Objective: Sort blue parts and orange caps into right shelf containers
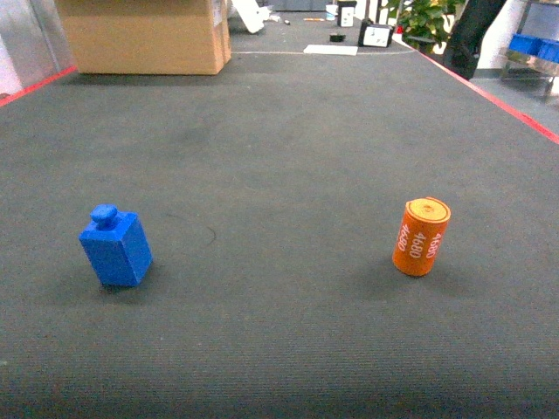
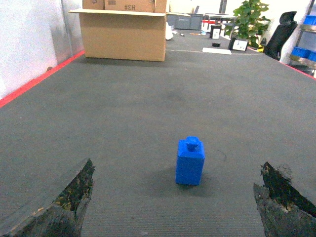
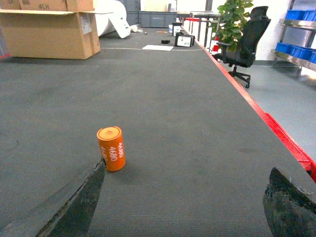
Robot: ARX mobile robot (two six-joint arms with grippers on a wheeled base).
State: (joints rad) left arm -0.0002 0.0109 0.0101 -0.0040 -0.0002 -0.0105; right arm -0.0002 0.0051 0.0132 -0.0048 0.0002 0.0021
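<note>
In the head view we see the part (image 1: 115, 247) in the lower left of the frame and the cap (image 1: 421, 236) in the lower right, both standing on the mat (image 1: 279, 148), well apart. The box (image 1: 144, 35) stands in the upper left, behind the part. The shelf (image 1: 533, 52) with containers (image 1: 534, 45) is at the upper right edge.
</note>
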